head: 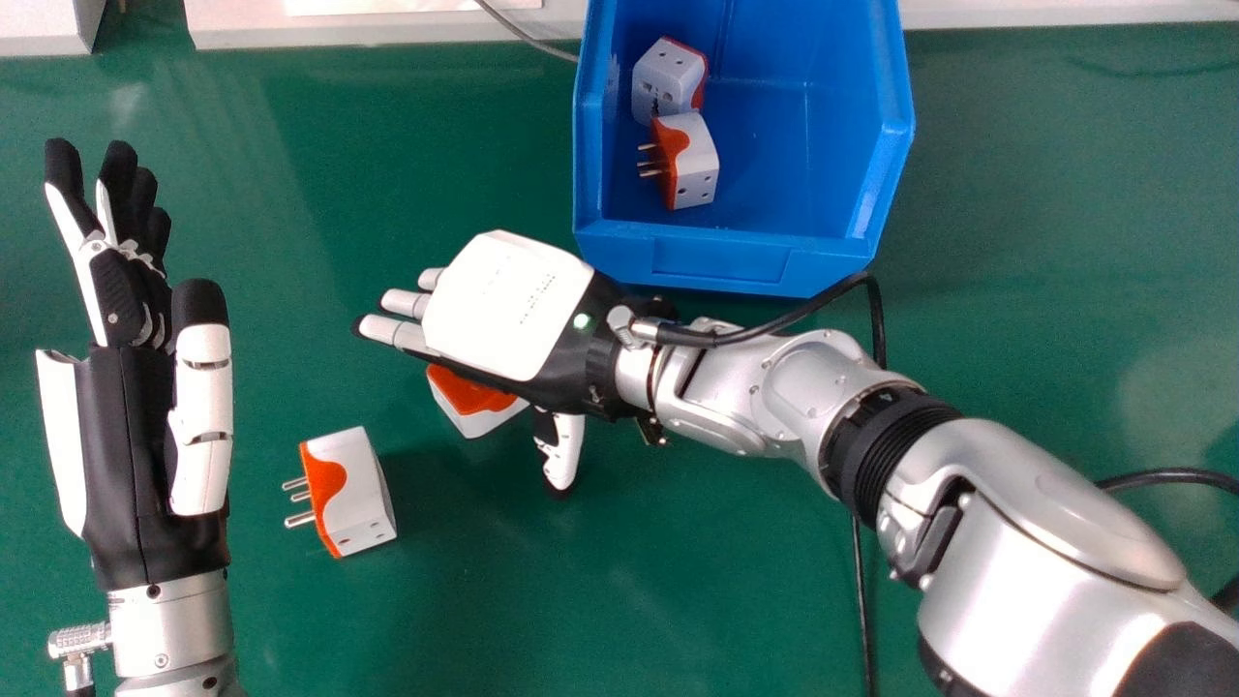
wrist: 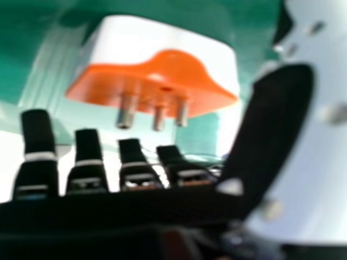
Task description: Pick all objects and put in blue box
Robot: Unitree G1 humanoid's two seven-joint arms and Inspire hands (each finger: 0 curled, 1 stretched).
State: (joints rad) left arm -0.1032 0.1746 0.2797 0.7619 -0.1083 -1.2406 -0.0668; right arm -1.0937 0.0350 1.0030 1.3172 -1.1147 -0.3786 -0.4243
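Held the right hand (head: pixel 513 305) open, straight-fingered, gripping nothing, over one adapter (head: pixel 474 397), well in from the far edge of the table (head: pixel 678 581); had a second adapter (head: pixel 358 489) near the open, empty left hand (head: pixel 135 465), two more adapters (head: pixel 692 160) inside the blue box's (head: pixel 716 261) left side.

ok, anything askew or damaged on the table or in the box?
Nothing stands out. Both adapters in the blue box look intact, as does the loose adapter nearer the left hand, its pins straight. The adapter by the right hand is partly hidden in the head view, but no damage shows.
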